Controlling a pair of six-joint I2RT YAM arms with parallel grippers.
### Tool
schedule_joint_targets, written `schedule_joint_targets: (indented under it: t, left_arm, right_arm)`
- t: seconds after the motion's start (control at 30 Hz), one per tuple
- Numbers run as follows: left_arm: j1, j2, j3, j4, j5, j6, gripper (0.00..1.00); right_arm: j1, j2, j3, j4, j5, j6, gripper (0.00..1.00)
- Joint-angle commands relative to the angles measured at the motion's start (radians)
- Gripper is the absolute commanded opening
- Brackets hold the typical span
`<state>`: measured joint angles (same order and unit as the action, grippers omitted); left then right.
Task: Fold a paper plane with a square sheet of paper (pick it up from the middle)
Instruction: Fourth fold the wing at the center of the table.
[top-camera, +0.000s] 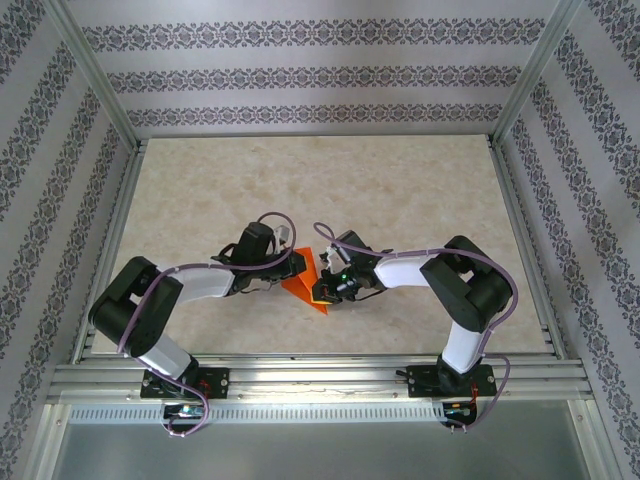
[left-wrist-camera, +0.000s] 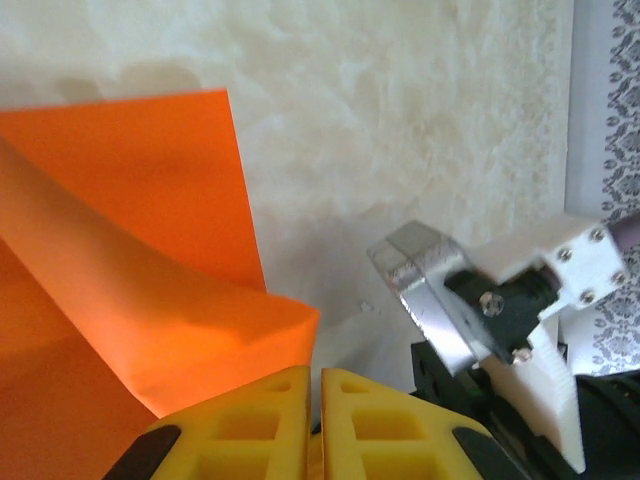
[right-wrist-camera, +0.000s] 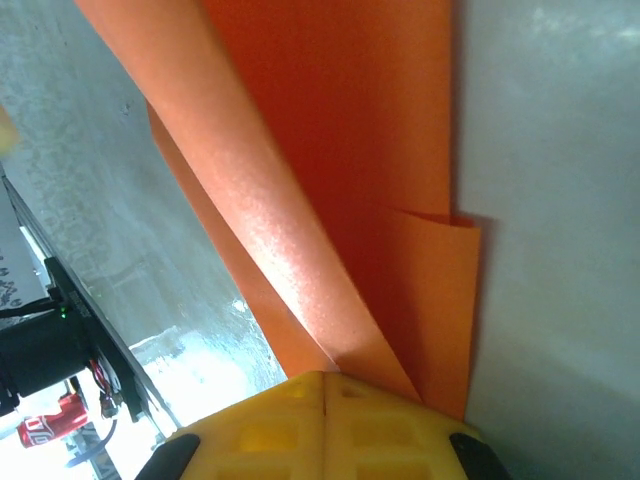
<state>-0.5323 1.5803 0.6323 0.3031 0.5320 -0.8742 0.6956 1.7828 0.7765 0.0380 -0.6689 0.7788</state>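
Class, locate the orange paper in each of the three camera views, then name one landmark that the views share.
Top external: the paper lies mid-table, just below the picture's centre.
Left wrist: the paper fills the left half and runs off the left edge.
Right wrist: the paper runs from the top edge down to bottom centre.
Shared landmark: the pale table beneath the paper.

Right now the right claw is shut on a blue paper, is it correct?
Not blue. The paper is orange, as the right wrist view shows. The right claw is indeed shut on it.
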Motion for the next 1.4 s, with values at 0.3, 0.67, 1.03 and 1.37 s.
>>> schedule_joint_targets:
  t: [0.3,0.67,1.03,1.37]
  left_arm:
    - [-0.034,0.139,0.003,0.009,-0.032,0.043,0.12]
    - [0.045,0.174,0.052,-0.048,-0.051,0.053,0.12]
    - [0.137,0.241,0.164,-0.114,-0.011,0.073,0.12]
    - [0.230,0.296,0.292,-0.214,0.022,0.146,0.12]
  right_arm:
    - [-0.014,0.031,-0.032,-0.074,0.043,-0.007,0.00]
    - [-0.014,0.023,-0.038,-0.128,0.067,-0.039,0.00]
    - [-0.017,0.026,-0.048,-0.126,0.061,-0.049,0.00]
    - [-0.020,0.015,-0.068,-0.122,0.063,-0.050,0.00]
